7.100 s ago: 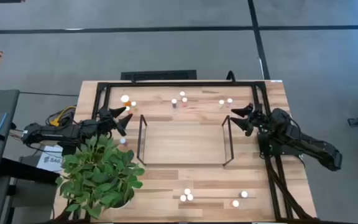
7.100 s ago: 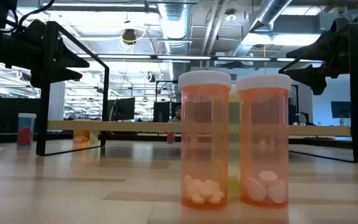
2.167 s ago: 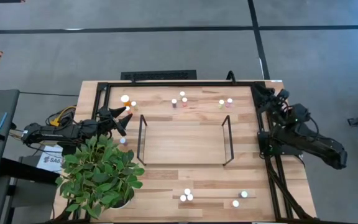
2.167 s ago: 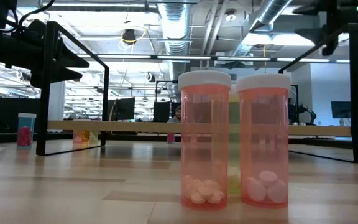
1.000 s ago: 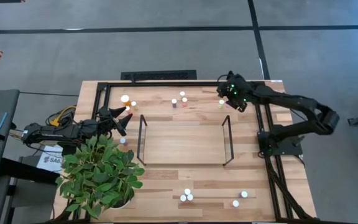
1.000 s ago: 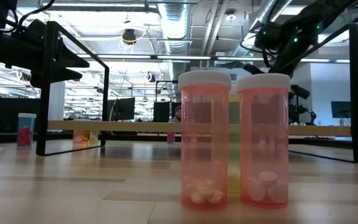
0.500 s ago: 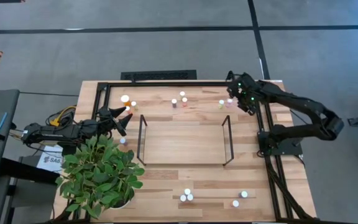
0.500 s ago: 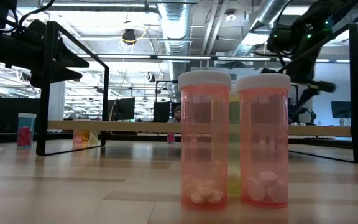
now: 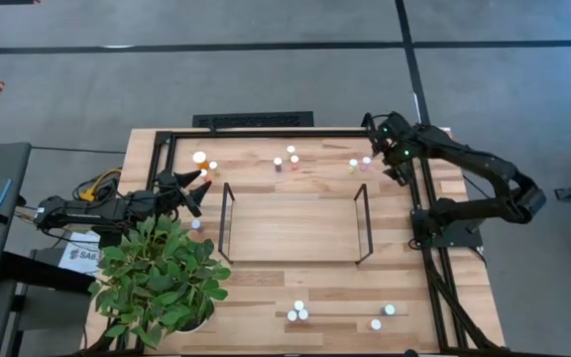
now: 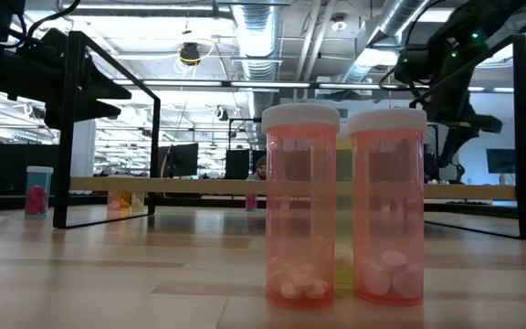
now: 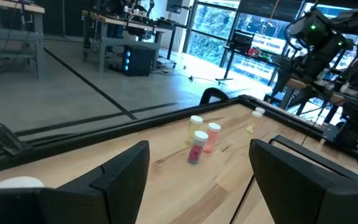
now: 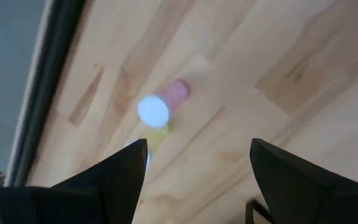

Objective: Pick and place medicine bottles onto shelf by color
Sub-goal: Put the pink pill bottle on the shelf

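Two spread fingers of the right hand (image 9: 393, 159) should straddle the pink bottle (image 12: 166, 102) squarely before closing.

Almost nothing here can be read. A white sheet (image 9: 79, 257) lying under the left arm, beside the potted plant (image 9: 162, 283), carries dark lettering that seems to begin with "SA", but the rest is hidden by leaves. The orange medicine bottles (image 10: 300, 203) near the low camera show no legible label or number.
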Controlling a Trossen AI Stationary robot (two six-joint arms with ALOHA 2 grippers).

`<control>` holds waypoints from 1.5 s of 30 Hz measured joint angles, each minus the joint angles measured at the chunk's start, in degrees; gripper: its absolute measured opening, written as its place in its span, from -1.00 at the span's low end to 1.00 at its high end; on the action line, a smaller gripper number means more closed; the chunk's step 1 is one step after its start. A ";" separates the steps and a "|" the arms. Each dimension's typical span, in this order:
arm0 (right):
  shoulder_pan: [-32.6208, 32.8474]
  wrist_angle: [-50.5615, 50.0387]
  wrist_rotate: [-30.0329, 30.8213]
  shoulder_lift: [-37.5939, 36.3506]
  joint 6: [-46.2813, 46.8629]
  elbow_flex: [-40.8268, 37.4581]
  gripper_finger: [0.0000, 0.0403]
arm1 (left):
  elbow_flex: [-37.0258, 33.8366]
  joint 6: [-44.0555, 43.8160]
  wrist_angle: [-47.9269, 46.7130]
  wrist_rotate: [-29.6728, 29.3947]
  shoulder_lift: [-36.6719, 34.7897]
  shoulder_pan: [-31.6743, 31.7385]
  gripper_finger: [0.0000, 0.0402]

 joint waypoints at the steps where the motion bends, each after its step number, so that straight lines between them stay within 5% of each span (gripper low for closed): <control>1: -0.31 -1.16 -0.14 1.56 -0.43 1.49 0.53 | 0.00 0.00 -0.01 0.01 0.01 0.02 0.32; 14: -0.53 -10.10 -0.53 20.55 -11.25 17.98 0.53 | -0.01 0.00 -0.01 0.01 0.02 -0.01 0.32; 33: -1.03 -5.78 -2.53 30.81 -20.39 18.17 0.52 | 0.01 0.00 0.01 0.00 0.00 0.02 0.32; 45: -1.69 -5.20 -1.72 31.52 -21.98 17.18 0.32 | 0.00 0.00 0.00 0.00 0.00 0.00 0.32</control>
